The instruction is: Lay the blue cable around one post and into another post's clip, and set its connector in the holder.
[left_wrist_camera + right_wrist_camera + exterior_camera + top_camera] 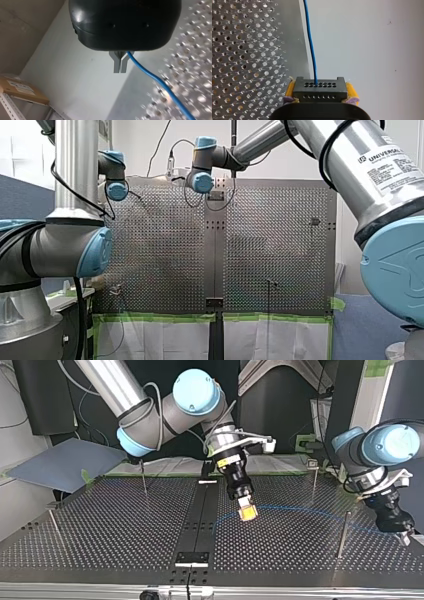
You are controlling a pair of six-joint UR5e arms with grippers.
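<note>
Where the front view looks across the perforated counter (280, 250), both arms stretch to its far edge, and their tips are too small to read there. In the top view my right end effector (247, 511), yellow-padded, hangs over the counter's middle. The blue cable (300, 509) arcs low from it, near a thin post (342, 535), to my left end effector (403, 535). In the left wrist view the metal fingers (117, 63) are pinched onto the cable. In the right wrist view the black connector (320, 88) sits clamped between the yellow pads (290, 88), with the cable entering one of its holes.
</note>
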